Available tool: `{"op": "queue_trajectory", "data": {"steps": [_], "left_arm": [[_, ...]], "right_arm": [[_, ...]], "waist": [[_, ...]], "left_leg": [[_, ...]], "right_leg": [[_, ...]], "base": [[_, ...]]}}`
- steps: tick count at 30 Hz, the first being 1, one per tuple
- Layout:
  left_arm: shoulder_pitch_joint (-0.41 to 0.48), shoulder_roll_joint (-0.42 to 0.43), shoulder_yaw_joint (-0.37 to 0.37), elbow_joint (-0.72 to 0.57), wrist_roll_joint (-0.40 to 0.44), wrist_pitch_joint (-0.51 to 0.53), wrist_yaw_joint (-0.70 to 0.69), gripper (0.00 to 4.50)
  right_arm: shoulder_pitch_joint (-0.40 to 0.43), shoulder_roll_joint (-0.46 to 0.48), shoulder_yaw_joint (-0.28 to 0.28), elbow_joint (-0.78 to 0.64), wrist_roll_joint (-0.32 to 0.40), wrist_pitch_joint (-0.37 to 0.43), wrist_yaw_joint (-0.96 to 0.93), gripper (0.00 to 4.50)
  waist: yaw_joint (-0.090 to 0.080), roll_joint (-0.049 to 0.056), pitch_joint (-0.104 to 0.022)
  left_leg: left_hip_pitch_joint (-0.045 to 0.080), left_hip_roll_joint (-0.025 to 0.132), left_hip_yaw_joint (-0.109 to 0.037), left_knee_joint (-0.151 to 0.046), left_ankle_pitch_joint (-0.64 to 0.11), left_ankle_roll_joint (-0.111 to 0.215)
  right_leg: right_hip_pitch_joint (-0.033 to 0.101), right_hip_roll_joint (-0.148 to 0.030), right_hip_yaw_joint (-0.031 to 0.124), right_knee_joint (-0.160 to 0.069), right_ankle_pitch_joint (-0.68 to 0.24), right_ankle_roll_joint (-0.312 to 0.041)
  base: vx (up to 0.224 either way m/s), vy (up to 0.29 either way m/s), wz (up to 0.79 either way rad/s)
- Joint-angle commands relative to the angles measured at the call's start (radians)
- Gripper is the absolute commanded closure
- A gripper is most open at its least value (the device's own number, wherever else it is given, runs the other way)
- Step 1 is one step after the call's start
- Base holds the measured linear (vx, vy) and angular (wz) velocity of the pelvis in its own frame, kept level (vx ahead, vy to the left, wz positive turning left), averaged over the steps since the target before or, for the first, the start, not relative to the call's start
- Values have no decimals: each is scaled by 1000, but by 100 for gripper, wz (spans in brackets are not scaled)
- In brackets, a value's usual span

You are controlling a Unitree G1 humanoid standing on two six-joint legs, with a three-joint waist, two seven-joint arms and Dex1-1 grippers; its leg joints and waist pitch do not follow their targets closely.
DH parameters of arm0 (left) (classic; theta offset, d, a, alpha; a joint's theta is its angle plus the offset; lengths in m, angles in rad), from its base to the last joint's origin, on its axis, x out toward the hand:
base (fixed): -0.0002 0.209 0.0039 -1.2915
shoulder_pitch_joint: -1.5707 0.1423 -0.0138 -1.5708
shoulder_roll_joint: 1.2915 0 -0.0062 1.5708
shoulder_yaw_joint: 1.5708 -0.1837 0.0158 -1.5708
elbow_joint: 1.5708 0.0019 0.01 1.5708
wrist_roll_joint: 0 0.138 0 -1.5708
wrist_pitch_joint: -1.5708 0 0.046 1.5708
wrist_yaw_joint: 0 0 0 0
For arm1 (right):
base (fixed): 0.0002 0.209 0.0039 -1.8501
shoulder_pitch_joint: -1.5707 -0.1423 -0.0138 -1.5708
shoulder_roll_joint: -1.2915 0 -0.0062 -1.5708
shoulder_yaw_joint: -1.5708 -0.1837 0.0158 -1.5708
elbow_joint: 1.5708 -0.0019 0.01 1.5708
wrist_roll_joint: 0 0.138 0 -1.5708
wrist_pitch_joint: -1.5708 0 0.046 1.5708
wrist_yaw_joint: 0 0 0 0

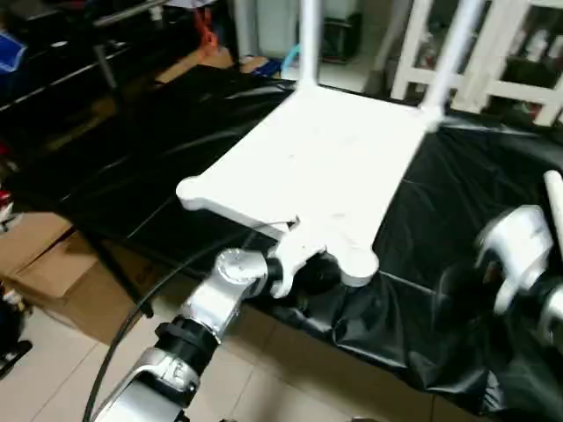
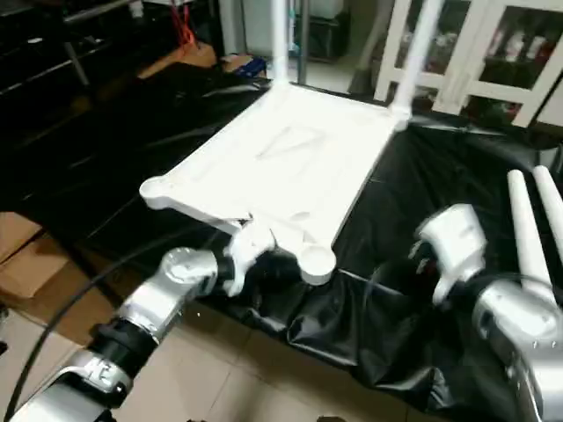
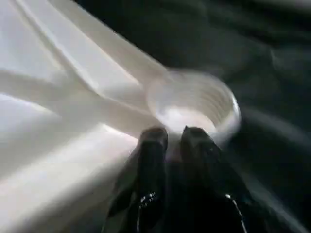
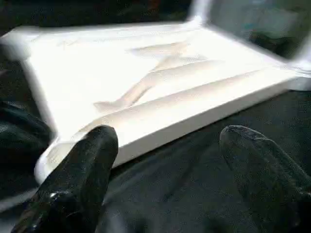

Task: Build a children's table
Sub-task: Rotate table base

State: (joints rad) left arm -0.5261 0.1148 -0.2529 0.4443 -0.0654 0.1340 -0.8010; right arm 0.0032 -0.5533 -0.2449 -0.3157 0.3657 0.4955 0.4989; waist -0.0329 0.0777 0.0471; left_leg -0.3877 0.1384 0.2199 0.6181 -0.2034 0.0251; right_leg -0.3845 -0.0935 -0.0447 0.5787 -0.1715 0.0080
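Nearest, the left end effector point(image 3: 172, 138), nearly closed, moves empty by the near edge of the inverted table top point(image 1: 325, 167) on the black-covered bench point(image 1: 457, 229), the right end effector point(image 4: 167, 145) open beside it; two far legs point(image 2: 280, 40) fitted, two legs point(image 2: 528, 229) remain at right.

The white top point(image 2: 281, 167) lay underside up, ribs showing, its near empty socket point(image 3: 194, 104) just beyond the left gripper point(image 3: 174, 136). Two legs point(image 1: 310, 40) stood in the far corners; two more point(image 2: 537, 229) lay beside the right arm.
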Motion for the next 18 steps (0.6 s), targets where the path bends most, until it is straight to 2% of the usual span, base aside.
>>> {"op": "queue_trajectory", "data": {"steps": [1,2,3,4,5,6,7,8,9,10,11,12,13,14,15,16,18], "left_arm": [[33,30,86,-161,-68,97,28,372],[52,37,110,-223,-90,149,38,372],[101,51,157,-348,-124,239,66,372],[123,58,174,-395,-134,268,79,372],[148,38,227,-435,-155,287,141,372],[155,31,245,-444,-161,289,164,372],[160,16,270,-437,-163,278,205,372],[154,-12,308,-407,-151,241,285,372],[144,-46,354,-375,-150,193,379,372],[133,-73,397,-351,-158,180,455,372],[144,-100,429,-369,-160,190,519,372],[161,-108,431,-398,-149,194,534,372],[181,-114,420,-443,-132,213,539,372],[194,-117,412,-472,-121,228,542,372],[198,-120,409,-480,-122,239,541,372],[216,-122,382,-517,-107,286,539,372],[220,-118,359,-524,-100,304,533,372]], "right_arm": [[-21,48,-35,-32,21,68,-104,73],[-30,70,-42,-40,25,89,-136,73],[-56,113,-45,-60,22,127,-198,73],[-69,129,-41,-69,16,141,-221,73],[-90,145,-21,-78,2,152,-240,73],[-97,149,-12,-80,-4,156,-245,73],[-104,158,3,-79,-13,165,-253,73],[-114,180,14,-73,-14,180,-272,73],[-120,204,26,-67,-14,187,-292,73],[-122,215,45,-61,-35,189,-307,73],[-120,218,72,-54,-73,176,-326,73],[-119,218,87,-50,-99,163,-338,73],[-124,220,95,-50,-101,167,-343,73],[-129,221,100,-50,-100,173,-345,73],[-135,224,98,-46,-99,175,-349,73],[-163,233,94,-22,-96,186,-366,73],[-188,233,91,2,-100,188,-378,73]], "waist": [[0,-27,-59],[-2,-31,-60],[-2,-30,-62],[-8,-27,-62],[-10,-39,-63],[-11,-34,-63],[-8,-31,-61],[-9,-36,-59],[-13,-18,-64],[-5,-34,-55],[-1,-36,-55],[4,-35,-57],[7,-40,-62],[9,-42,-65],[9,-43,-67],[6,-53,-73],[6,-58,-73]], "left_leg": [[19,91,-63,-91,-277,53],[21,92,-63,-90,-257,53],[20,92,-61,-88,-219,67],[16,90,-61,-87,-172,80],[16,89,-58,-85,-163,90],[19,87,-56,-81,-158,94],[23,87,-54,-80,-178,88],[26,87,-53,-81,-189,81],[80,95,-10,-49,-227,-6],[102,72,1,-35,-337,-102],[101,74,1,-41,-345,-129],[102,84,-2,-50,-321,-159],[107,84,7,-44,-306,-169],[106,79,10,-42,-297,-167],[91,76,11,-41,-267,-161],[85,66,21,-31,-257,-152],[79,54,29,-19,-278,-124]], "right_leg": [[24,-69,34,-72,-278,-227],[26,-69,35,-67,-260,-234],[26,-67,33,-65,-234,-240],[29,-63,32,-57,-199,-248],[28,-60,30,-60,-200,-244],[26,-61,30,-58,-212,-247],[22,-59,30,-65,-256,-232],[18,-55,31,-69,-268,-227],[-35,-15,64,-108,-344,-165],[-64,24,58,-119,-449,-101],[-63,38,66,-113,-437,-78],[-70,56,68,-102,-379,-40],[-81,61,68,-99,-339,-11],[-78,61,71,-95,-319,-4],[-76,65,78,-86,-275,2],[-78,75,86,-80,-260,8],[-86,85,96,-88,-289,14]], "base": [[0,0,0],[0,0,0],[0,0,0],[0,0,0],[0,0,0],[0,0,0],[0,0,0],[0,0,0],[-59,-5,-1],[-63,-4,-29],[-63,-4,-29],[-4,9,-45],[10,21,-45],[10,21,-45],[16,30,-50],[18,34,-51],[19,32,-50]]}}
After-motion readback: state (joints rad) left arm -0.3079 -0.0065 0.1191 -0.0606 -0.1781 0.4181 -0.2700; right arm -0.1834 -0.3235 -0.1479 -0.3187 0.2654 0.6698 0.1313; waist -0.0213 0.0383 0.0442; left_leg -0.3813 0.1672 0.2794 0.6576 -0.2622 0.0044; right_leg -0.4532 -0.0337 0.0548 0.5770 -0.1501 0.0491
